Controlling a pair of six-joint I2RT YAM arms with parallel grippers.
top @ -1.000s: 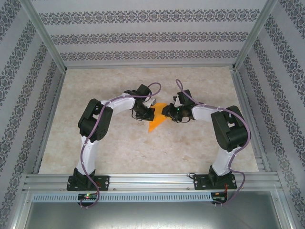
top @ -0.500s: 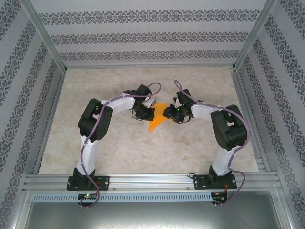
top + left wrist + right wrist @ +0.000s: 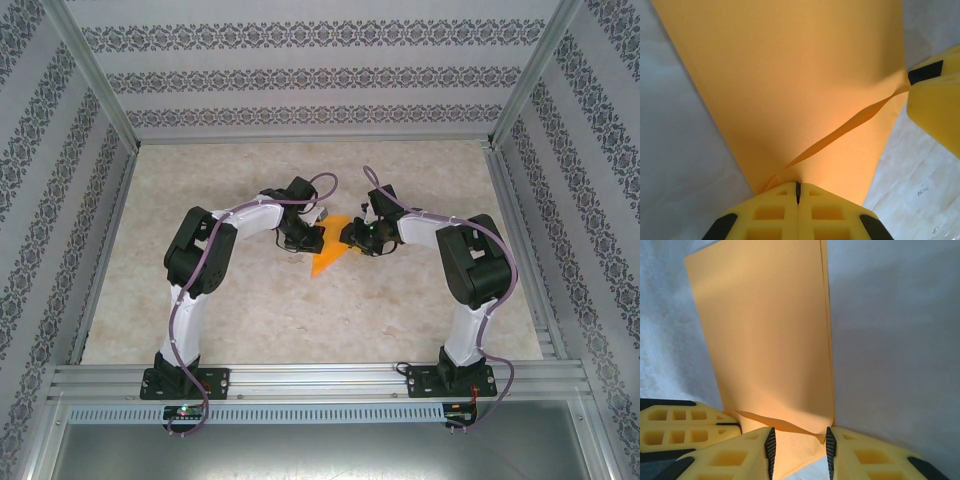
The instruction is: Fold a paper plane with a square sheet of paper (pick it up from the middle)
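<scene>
Centre of the table (image 3: pixel 250 310): both arms reach in toward each other, and the orange sheet of paper (image 3: pixel 328 255) sits between them, partly folded, its pointed end toward the near edge. Left gripper (image 3: pixel 798 186) is clenched tight on one edge of the sheet, fingers pressed together, with a raised ridge running across the paper from that pinch. Right gripper (image 3: pixel 800 437) has its fingers apart, a buckled flap of the sheet between them; the pads seem to touch it, but I cannot tell whether they truly grip.
</scene>
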